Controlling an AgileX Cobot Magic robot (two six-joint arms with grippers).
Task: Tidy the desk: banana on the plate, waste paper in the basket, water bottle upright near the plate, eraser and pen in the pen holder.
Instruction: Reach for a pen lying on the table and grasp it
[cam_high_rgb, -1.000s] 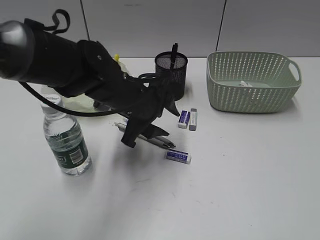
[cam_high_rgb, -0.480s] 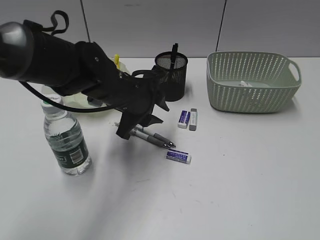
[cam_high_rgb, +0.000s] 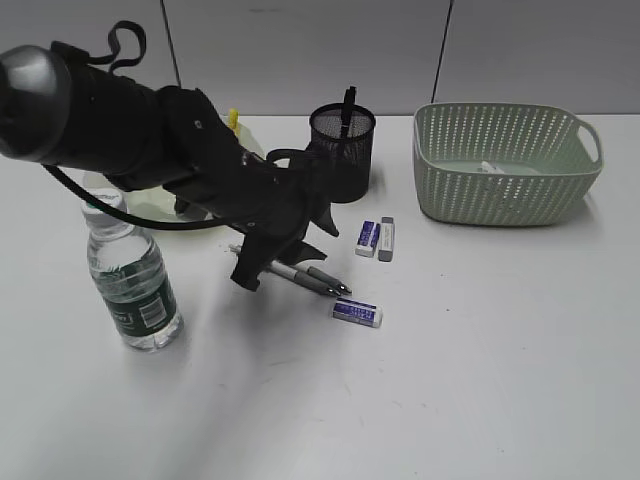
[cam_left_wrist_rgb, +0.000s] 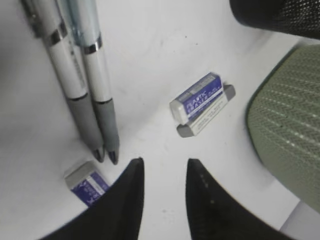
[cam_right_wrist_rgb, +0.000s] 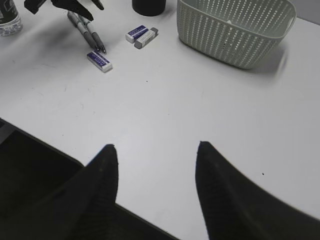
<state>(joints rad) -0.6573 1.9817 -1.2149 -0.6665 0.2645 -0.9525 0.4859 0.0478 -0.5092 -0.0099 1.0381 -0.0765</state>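
Left claw (cam_left_wrist_rgb: 162, 172): hung low above the table (cam_high_rgb: 480, 380), fingers parted with a narrow gap and nothing between them.
Pens (cam_left_wrist_rgb: 85, 85): two lay side by side on the table just off the left claw's fingertips, touching each other, tips pointing toward the claw.
Erasers by the pens: one small blue-sleeved eraser (cam_left_wrist_rgb: 86, 183) sat right beside the left finger, close to the pen tips.
Eraser pair (cam_left_wrist_rgb: 200, 102): two more lay pressed together a little beyond the claw, toward the basket.
Pen holder (cam_high_rgb: 343, 150): stood upright past the left claw, one dark pen already sticking out of it.
Basket (cam_high_rgb: 505, 165): sat well off to the claw's far side, a scrap of waste paper (cam_high_rgb: 488, 167) resting inside.
Water bottle (cam_high_rgb: 130, 275): stood upright on the left side of the table, cap on.
Plate (cam_high_rgb: 150, 207): mostly hidden by the arm; a yellow banana (cam_high_rgb: 233, 118) tip peeked above it.
Right claw (cam_right_wrist_rgb: 155, 165): hovered high over bare table, well away from everything, fingers spread wide and empty.
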